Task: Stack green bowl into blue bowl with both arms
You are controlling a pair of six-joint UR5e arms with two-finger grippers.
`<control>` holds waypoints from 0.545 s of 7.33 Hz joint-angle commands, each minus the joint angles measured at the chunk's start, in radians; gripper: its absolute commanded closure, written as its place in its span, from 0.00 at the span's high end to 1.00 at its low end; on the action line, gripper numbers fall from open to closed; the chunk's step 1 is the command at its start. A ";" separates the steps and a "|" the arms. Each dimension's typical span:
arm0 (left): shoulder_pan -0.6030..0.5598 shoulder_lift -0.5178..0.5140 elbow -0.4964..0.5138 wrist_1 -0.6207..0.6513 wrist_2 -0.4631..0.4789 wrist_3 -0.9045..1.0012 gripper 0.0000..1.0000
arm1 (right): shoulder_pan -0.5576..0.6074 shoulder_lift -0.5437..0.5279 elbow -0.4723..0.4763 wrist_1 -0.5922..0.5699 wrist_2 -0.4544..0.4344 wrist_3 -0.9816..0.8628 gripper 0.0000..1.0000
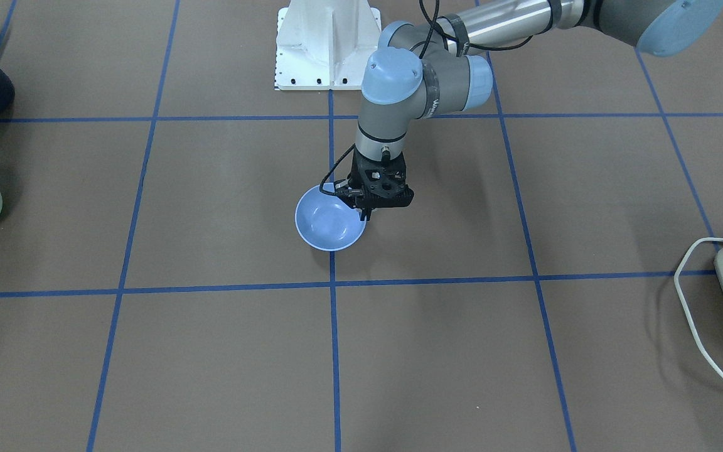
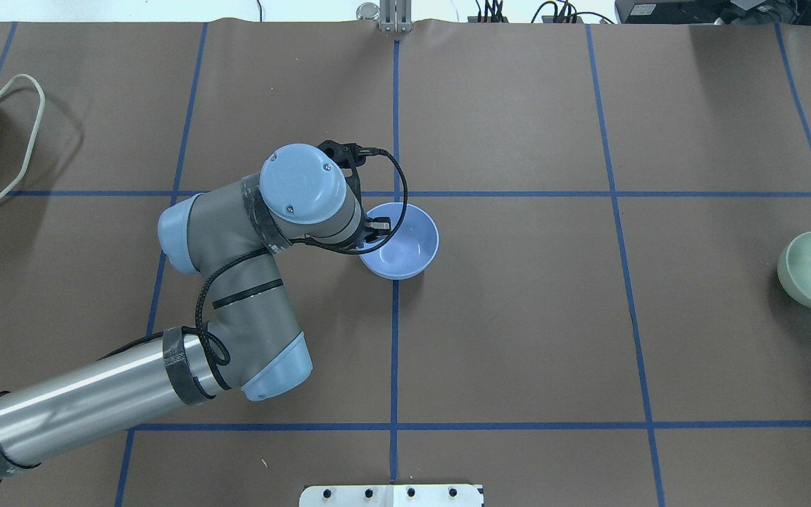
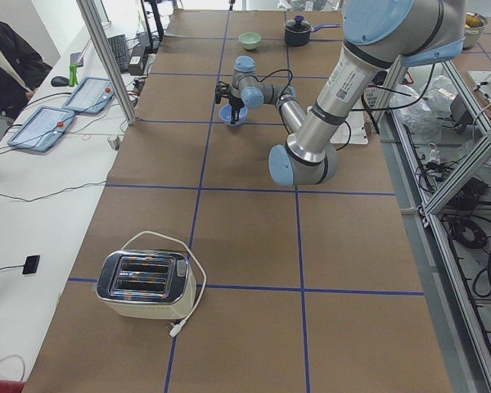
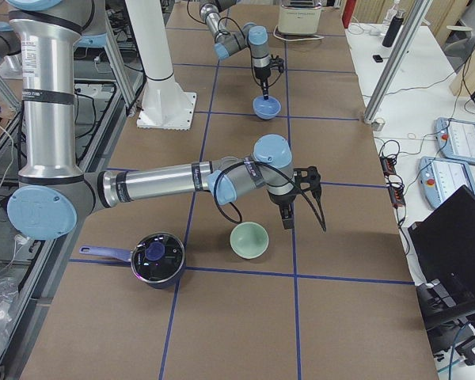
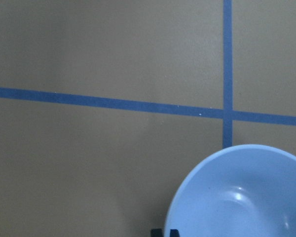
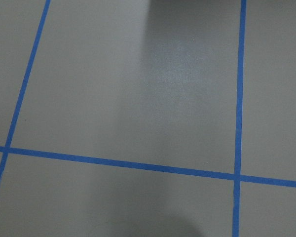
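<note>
My left fingers were drawn close together across the blue bowl, one inside the rim and one outside. I judged that a pinch on the edge nearest my own base. The bowl sat upright near the middle of the tabletop, beside a crossing of the blue tape lines. Whether it rested there or hung just clear, I couldn't tell.

My right fingers showed only in the view from the right end, pointing down. From there I couldn't say how far apart they stood, and they had hold of nothing I could see. My right wrist camera saw only bare tabletop and tape.

The green bowl was the thing to watch. It stood upright and open side up, just beside my right fingers and apart from them, on the side toward the table's right end. It was well apart from the blue bowl, out at the far right of the tabletop.

So the right arm was clearly the nearer one, and I reckoned the fetch was its job. The bowl is round, so there's no axis to line up with, only a stretch of rim to come down over. The left looked to have the easy part, keeping the blue bowl steady with its mouth up.
</note>
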State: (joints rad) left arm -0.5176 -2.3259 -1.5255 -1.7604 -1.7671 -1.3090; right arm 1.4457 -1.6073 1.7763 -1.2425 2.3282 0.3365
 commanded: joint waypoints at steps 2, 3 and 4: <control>0.019 0.005 -0.012 -0.001 0.001 0.001 0.48 | -0.001 0.001 0.000 0.000 -0.001 0.001 1.00; 0.019 0.010 -0.015 -0.001 0.011 0.002 0.81 | -0.001 0.001 -0.001 0.000 -0.001 0.001 1.00; 0.019 0.011 -0.018 -0.005 0.030 0.002 0.97 | 0.001 0.001 -0.001 0.000 -0.001 0.001 1.00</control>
State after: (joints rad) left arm -0.4992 -2.3179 -1.5392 -1.7620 -1.7553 -1.3077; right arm 1.4452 -1.6061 1.7756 -1.2425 2.3273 0.3376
